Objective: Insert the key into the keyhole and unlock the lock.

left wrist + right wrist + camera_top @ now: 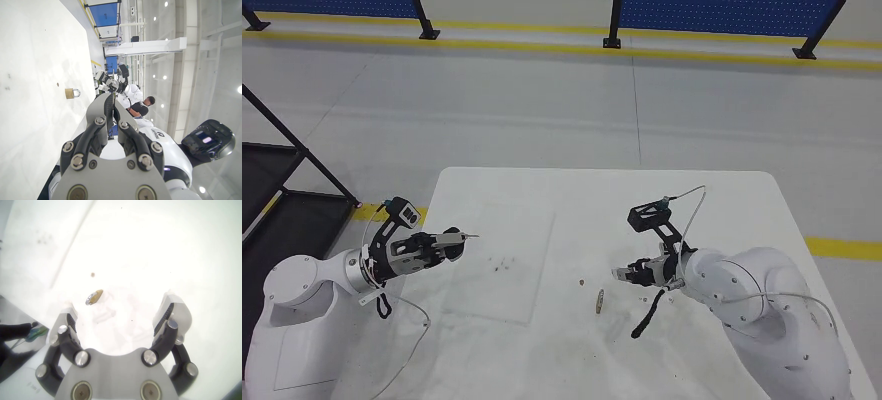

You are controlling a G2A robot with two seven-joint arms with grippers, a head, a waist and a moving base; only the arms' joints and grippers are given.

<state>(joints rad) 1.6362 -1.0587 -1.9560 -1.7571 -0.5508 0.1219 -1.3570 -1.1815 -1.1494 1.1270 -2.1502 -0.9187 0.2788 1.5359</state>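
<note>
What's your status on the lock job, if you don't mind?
Left gripper, jaws shut on key. Right gripper, jaws open. Padlock on table, apart from both. Small speck beside it.

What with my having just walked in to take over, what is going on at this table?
A two-armed robot is working on a lock. The left gripper is shut on a thin metal piece, apparently the key, held above the table. The brass padlock sits on the table, apart from both grippers. The right gripper hangs open near it, holding nothing. The key is not yet in the keyhole.
</note>
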